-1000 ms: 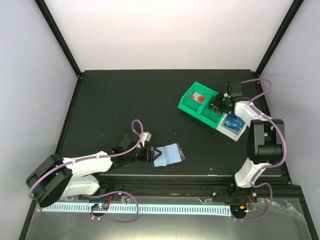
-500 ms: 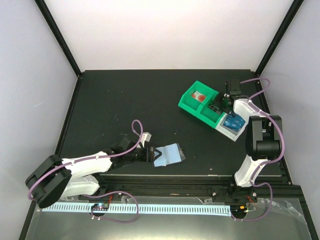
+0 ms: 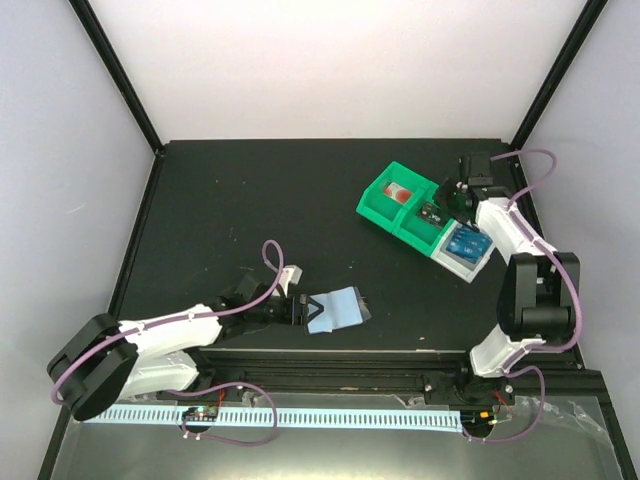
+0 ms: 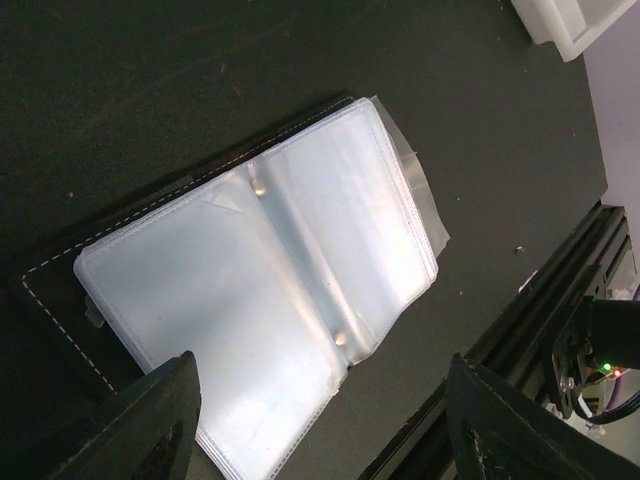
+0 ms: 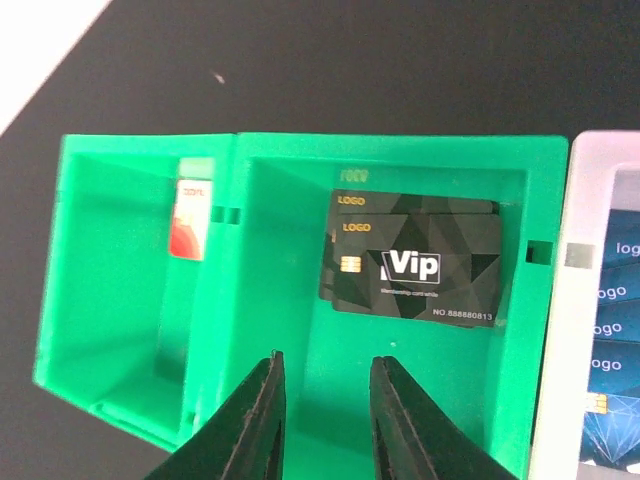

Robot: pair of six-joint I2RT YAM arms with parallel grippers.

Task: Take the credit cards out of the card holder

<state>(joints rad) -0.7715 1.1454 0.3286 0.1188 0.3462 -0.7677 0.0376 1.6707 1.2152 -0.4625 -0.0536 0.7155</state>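
The card holder (image 3: 336, 307) lies spread open on the black table (image 3: 250, 200) near its front edge. The left gripper (image 3: 304, 310) is at its edge, jaws wide apart and gripping nothing. Blue credit cards (image 3: 466, 243) lie in the grey end compartment of the tray (image 3: 377, 208), and the right gripper (image 5: 322, 405) hangs over the neighbouring black cards (image 5: 415, 262), fingers slightly parted and empty.

Card holder (image 3: 335, 308) lies left of tray (image 3: 384, 222) holding credit cards (image 3: 465, 242).
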